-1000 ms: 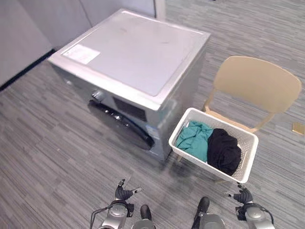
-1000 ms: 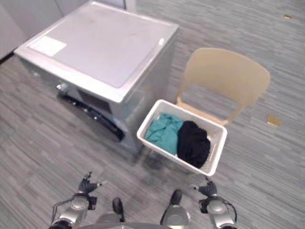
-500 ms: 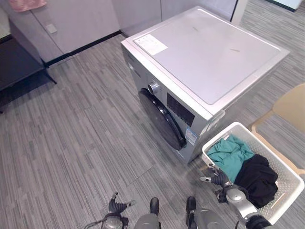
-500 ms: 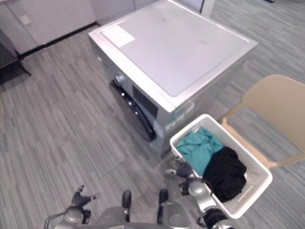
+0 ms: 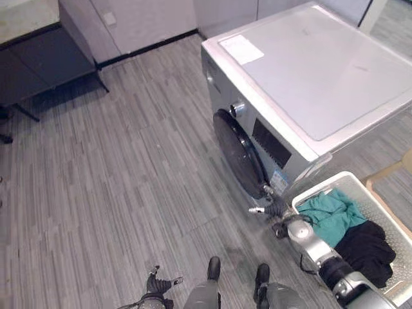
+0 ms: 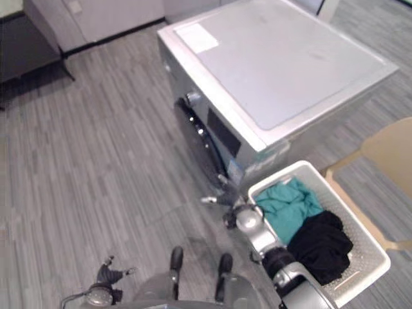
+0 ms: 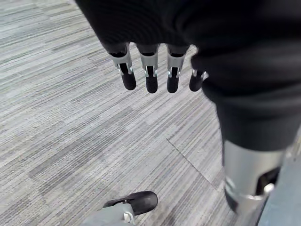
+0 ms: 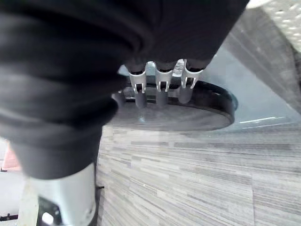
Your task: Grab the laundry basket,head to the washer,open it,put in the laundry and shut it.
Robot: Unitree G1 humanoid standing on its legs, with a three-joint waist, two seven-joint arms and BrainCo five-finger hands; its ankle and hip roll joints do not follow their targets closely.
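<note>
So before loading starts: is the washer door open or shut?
Shut: the dark round door lies flush against the washer front, with the right hand at its lower edge.

You have a silver front-loading washer (image 5: 322,84) with its round dark door (image 5: 239,154) shut. Just beside its front corner sits the white perforated laundry basket (image 6: 370,257), holding a teal garment (image 6: 286,205) and a black one (image 6: 322,244) side by side.

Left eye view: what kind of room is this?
Likely a laundry corner in an office-style room: a front-loading washer, a white laundry basket of clothes beside it, grey plank flooring and plain cabinets.
</note>
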